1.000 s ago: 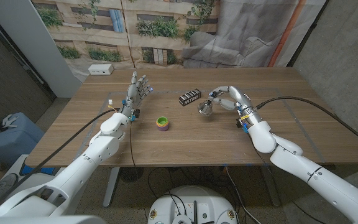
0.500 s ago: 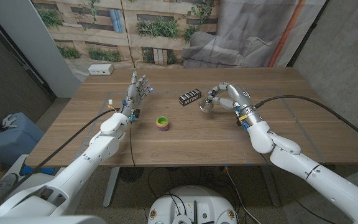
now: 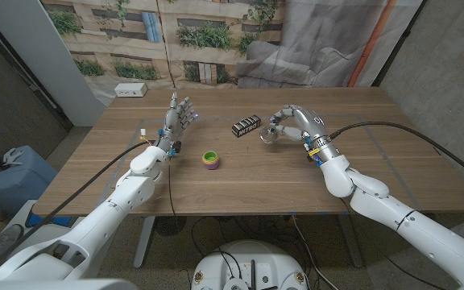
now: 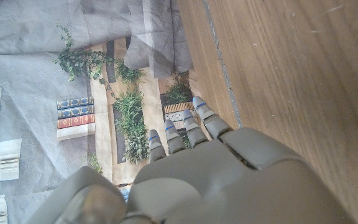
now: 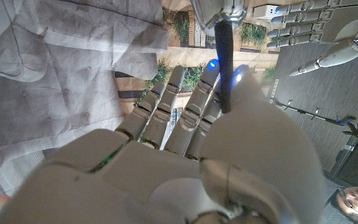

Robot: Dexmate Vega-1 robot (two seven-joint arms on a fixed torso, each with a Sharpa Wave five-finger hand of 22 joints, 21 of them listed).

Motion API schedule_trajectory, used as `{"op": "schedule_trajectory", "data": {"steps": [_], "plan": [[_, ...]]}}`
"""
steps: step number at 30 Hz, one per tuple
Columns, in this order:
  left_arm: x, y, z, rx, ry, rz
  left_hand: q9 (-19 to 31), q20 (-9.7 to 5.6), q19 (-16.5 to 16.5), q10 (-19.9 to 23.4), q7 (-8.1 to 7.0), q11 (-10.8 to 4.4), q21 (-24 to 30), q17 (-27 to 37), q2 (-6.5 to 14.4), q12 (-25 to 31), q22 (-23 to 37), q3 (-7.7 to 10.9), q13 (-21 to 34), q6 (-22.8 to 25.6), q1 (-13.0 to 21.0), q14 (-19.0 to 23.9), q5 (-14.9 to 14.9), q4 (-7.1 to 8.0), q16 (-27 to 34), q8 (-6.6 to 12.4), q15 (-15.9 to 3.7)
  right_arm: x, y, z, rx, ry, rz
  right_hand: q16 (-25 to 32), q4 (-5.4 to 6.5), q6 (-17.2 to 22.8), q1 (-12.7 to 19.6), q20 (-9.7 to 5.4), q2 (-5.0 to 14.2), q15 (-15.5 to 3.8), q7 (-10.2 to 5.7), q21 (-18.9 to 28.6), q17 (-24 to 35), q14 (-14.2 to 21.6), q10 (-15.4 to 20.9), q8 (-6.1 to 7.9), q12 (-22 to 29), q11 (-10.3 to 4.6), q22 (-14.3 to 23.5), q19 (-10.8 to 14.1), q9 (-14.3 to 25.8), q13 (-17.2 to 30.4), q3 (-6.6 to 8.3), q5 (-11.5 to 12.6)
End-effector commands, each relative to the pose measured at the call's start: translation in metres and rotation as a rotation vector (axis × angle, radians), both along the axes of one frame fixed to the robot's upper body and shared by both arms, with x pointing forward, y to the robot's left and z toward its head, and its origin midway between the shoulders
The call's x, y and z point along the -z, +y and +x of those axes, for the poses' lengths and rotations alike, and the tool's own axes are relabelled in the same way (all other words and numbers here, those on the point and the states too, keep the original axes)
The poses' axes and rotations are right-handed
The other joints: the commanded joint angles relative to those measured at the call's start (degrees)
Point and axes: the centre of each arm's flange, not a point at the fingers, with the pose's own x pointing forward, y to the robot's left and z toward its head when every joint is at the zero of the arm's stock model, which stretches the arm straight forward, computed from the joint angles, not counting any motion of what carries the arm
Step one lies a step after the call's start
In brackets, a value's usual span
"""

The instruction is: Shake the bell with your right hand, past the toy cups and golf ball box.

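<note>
Head view: the bell point(image 3: 270, 134) is held in the right hand point(image 3: 292, 122), lifted off the wooden table point(image 3: 248, 181), right of centre and toward the far side; its silver bowl is turned toward the left, and the fingers are curled around its dark handle; the golf ball box point(image 3: 246, 126), black with white lettering, lies just left of the bell on the table; the toy cups point(image 3: 209, 159), a small stack with a green rim and purple lower down, stand nearer and further left, well apart from the bell; the left hand point(image 3: 179, 118) is seen upright on the left half of the table, fingers straight and apart, nothing held. In the right wrist view, the bell's black handle point(image 5: 224, 62) is seen running between the fingertips of the right hand point(image 5: 185, 149), with the silver bowl beyond them. In the left wrist view, the left hand point(image 4: 197, 180) is seen from behind, fingers extended beside the table surface, gripping nothing.
</note>
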Motion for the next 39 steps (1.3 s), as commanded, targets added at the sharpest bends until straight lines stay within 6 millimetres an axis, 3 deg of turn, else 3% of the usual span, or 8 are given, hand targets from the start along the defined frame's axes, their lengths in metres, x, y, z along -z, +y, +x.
{"op": "schedule_trajectory", "data": {"steps": [1, 39], "plan": [[0.0, 0.0, 0.0, 0.0, 0.0, 0.0, 0.24, -0.01, 0.54, 0.05, -0.45, -0.22, 0.4, 0.27, 0.45, 0.32, 0.33, 0.07, 0.3, 0.03, 0.01, 0.5, 0.41, 0.39, 0.32, 0.1, -5.63, -0.007, -0.001, 0.003, -0.019, 0.09, 0.023, 0.32, -0.19, 0.37, -0.02, -3.49, 0.59, -8.88, -0.09, 0.1, 0.14, 0.52, 0.48, 0.21, 0.16, -0.31, 0.14, 0.31, 0.06, 0.28, 0.0, 0.32], [0.0, 0.0, 0.0, 0.0, 0.0, 0.0, 0.24, -0.01, 0.56, 0.05, -0.45, -0.18, 0.41, 0.26, 0.47, 0.32, 0.33, 0.08, 0.3, 0.01, 0.01, 0.51, 0.41, 0.4, 0.33, 0.09, -5.63, -0.035, -0.016, 0.012, -0.085, 0.401, -0.039, -0.67, 0.95, 0.11, -2.66, -3.11, 0.93, -8.59, 0.59, 0.01, -0.4, 0.56, 0.59, -0.05, -0.13, -0.16, 0.14, 0.21, 0.03, 0.46, -0.64, 0.08]]}}
